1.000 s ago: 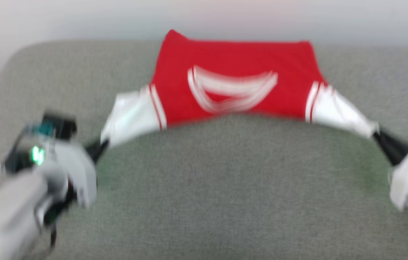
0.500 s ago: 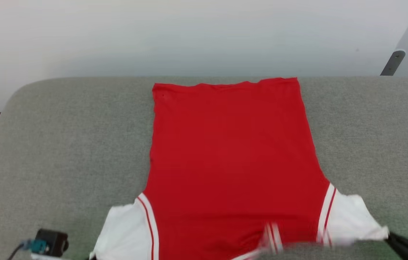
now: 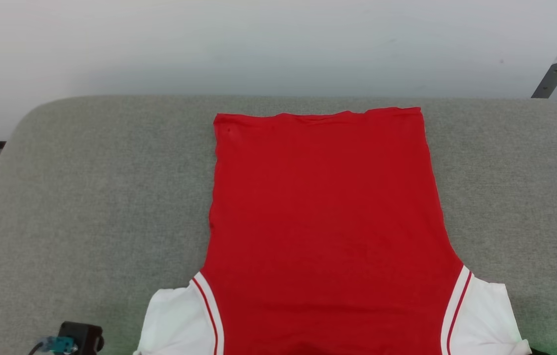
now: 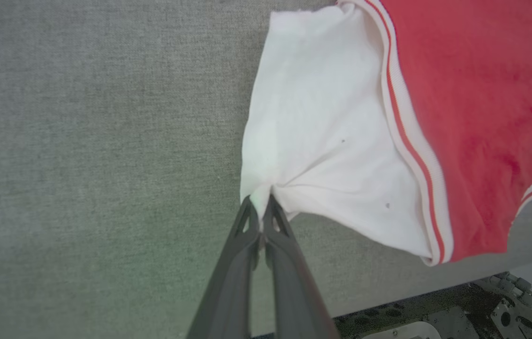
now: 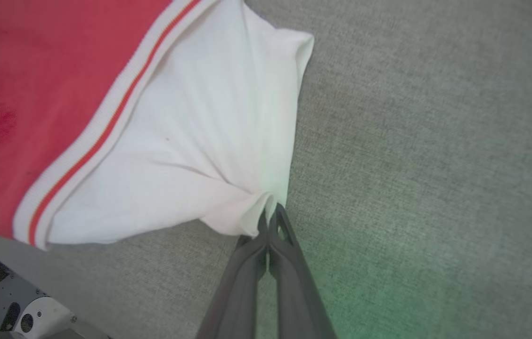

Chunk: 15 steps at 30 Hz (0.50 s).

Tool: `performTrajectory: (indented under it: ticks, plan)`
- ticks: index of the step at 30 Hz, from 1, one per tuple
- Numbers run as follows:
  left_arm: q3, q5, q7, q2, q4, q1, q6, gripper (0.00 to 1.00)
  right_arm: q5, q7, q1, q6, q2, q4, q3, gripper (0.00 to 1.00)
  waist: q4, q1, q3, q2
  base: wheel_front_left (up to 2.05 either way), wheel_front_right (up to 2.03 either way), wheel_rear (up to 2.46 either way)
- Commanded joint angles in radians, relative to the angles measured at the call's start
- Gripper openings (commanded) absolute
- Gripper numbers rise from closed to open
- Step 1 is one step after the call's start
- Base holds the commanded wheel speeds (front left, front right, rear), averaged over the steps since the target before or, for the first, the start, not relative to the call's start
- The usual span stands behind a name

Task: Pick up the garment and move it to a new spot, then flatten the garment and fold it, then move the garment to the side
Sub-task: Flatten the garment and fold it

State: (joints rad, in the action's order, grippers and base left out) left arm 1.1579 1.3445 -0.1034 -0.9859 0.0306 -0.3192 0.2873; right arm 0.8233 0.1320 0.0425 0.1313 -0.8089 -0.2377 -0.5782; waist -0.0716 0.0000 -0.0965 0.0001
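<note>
The garment [image 3: 325, 222] lies spread on the grey table [image 3: 86, 197], plain red back up, hem at the far side and white sleeves at the near edge of the head view. My left gripper [image 4: 259, 207] is shut on the tip of the garment [image 4: 322, 136] at its white sleeve. My right gripper [image 5: 270, 207] is shut on the corner of the other white sleeve of the garment [image 5: 190, 136]. The sleeve cloth puckers into folds at both pinch points. Only the dark wrist parts [image 3: 78, 336] of my arms show in the head view.
The table's near edge [image 4: 388, 292] runs just behind both grippers, with my wheeled base [image 4: 496, 310] below it. A pale wall [image 3: 258, 44] stands behind the table, and a grey bracket [image 3: 549, 79] sits at the far right.
The garment has been drawn toward me and laid out flat; a second ago it hung stretched between the grippers with its collar showing. The head camera has also shifted.
</note>
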Motion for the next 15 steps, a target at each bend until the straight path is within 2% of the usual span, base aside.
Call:
performTrajectory:
  ticks: [1,3,5,6,7,8,15]
  plan:
    - [0.0,-0.009,-0.004,0.006,0.004,-0.005,0.004,0.0,-0.008,0.012,-0.009,-0.001,0.005,-0.008,0.0,0.0,-0.002,0.0,-0.003,-0.0001,0.0,0.0,0.0]
    - [0.001,-0.01,-0.002,0.016,0.007,-0.013,0.0,0.0,-0.013,0.036,0.001,-0.001,0.024,-0.027,-0.001,0.03,-0.004,0.0,-0.007,-0.0001,0.0,0.0,0.0]
    - [0.001,-0.015,-0.002,0.026,0.011,-0.019,0.0,0.0,-0.019,0.063,0.016,-0.001,0.043,-0.044,-0.008,0.19,-0.005,0.0,-0.012,-0.0001,0.0,0.0,0.0]
    - [0.002,-0.018,-0.002,0.031,0.014,-0.021,-0.001,0.0,-0.023,0.077,0.022,-0.001,0.053,-0.057,-0.008,0.31,-0.006,0.0,-0.015,-0.0001,0.0,0.0,0.0]
    - [0.003,-0.018,-0.002,0.035,0.016,-0.023,-0.001,0.0,-0.032,0.091,0.03,-0.001,0.062,-0.067,-0.012,0.73,-0.007,0.0,-0.018,-0.0001,0.0,0.0,0.0]
    - [0.002,-0.02,-0.003,0.039,0.02,-0.027,-0.002,0.0,-0.039,0.102,0.04,-0.001,0.07,-0.073,-0.018,1.0,-0.007,0.0,-0.022,-0.0001,0.0,0.0,0.0]
    - [0.0,-0.032,-0.008,0.071,0.036,-0.048,-0.013,0.0,-0.065,0.184,0.104,-0.002,0.11,-0.102,-0.028,1.0,-0.015,0.0,-0.042,-0.0001,0.0,0.0,0.0]
